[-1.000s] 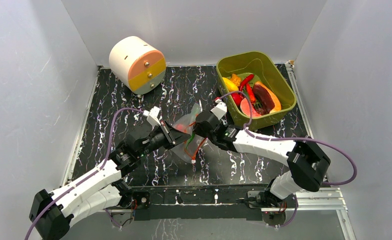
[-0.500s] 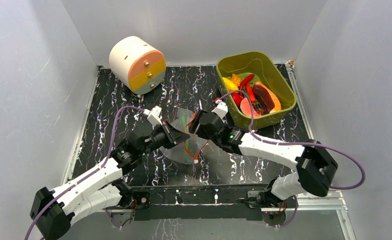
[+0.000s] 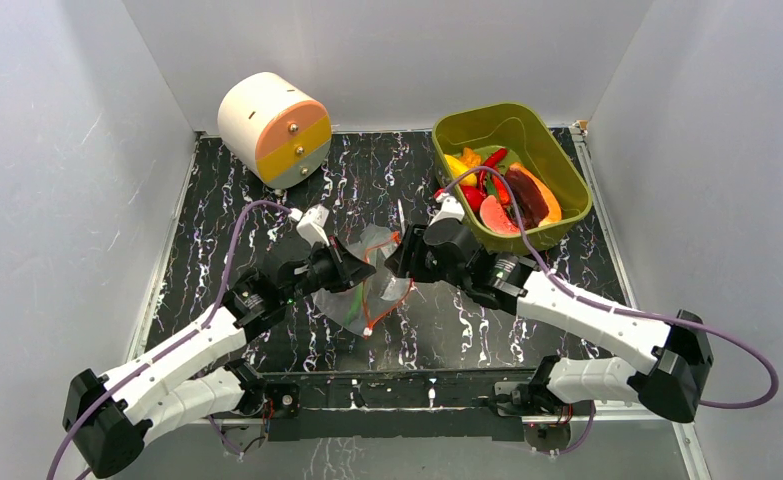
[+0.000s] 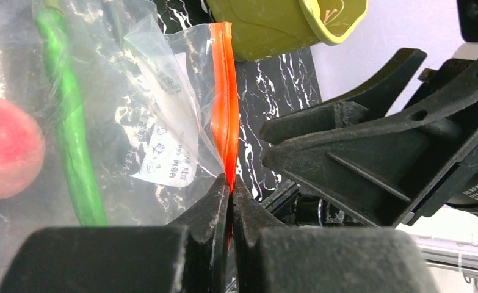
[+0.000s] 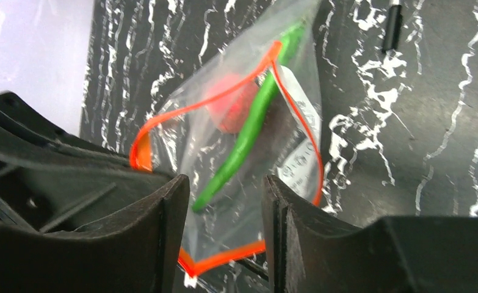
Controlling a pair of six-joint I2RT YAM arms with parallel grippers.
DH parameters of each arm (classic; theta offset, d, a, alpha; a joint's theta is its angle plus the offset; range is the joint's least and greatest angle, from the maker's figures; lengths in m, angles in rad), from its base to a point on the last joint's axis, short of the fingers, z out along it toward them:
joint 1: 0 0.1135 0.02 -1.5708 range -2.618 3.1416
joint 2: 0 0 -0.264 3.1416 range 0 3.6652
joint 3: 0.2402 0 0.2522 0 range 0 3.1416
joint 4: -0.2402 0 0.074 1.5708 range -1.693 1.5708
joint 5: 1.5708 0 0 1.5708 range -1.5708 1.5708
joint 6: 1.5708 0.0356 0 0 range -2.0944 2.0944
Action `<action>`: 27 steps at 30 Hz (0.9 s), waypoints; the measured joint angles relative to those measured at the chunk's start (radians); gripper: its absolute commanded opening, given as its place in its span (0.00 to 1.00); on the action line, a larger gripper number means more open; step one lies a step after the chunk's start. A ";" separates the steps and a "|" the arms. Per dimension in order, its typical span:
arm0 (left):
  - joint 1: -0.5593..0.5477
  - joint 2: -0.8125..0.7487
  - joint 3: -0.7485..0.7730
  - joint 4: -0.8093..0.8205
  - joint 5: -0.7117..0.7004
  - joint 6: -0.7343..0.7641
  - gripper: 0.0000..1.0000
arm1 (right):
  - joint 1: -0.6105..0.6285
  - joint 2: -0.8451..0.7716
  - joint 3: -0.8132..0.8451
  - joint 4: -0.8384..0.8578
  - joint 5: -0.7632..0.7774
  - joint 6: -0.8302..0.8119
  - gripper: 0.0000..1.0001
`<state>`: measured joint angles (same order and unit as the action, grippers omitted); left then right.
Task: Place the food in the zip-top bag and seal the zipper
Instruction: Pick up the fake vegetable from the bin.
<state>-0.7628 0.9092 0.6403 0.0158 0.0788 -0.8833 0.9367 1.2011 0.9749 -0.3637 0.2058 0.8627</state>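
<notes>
The zip-top bag [image 3: 372, 290] hangs at mid-table between both grippers, its mouth gaping. My left gripper [image 4: 230, 183] is shut on the orange-red zipper [image 4: 223, 91] at the bag's edge. Inside the bag lie a pink-orange peach [image 4: 4, 155] and a long green pepper [image 4: 71, 122]. My right gripper [image 5: 224, 189] stands open just in front of the mouth. Its fingers are clear of the zipper [image 5: 236, 250]. In the right wrist view the pepper [image 5: 248, 131] and the peach [image 5: 230, 104] show through the plastic. More food [image 3: 497, 195] lies in the tub.
The olive-green tub [image 3: 557, 215] stands at the back right, close behind the right arm. A cream, orange and yellow cylinder [image 3: 272, 128] lies at the back left. A thin black stick [image 5: 393, 27] lies on the marbled mat beyond the bag.
The right gripper has opened and drawn back a little to the right of the bag's mouth. The bag has sagged lower, still held by the left gripper.
</notes>
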 measured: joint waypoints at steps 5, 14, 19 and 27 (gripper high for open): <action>0.000 -0.002 0.020 -0.053 -0.028 0.057 0.00 | 0.000 -0.047 0.000 -0.089 0.004 -0.048 0.40; 0.000 -0.012 0.061 -0.167 -0.080 0.249 0.00 | -0.001 -0.056 0.153 -0.256 0.114 -0.195 0.39; 0.000 -0.027 0.061 -0.212 -0.083 0.357 0.00 | -0.018 -0.054 0.243 -0.272 0.226 -0.309 0.39; 0.000 -0.082 0.054 -0.229 -0.082 0.453 0.00 | -0.302 0.049 0.327 -0.237 0.218 -0.431 0.39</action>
<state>-0.7628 0.8268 0.6941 -0.2134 -0.0032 -0.4305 0.6346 1.2499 1.3014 -0.6010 0.4236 0.4316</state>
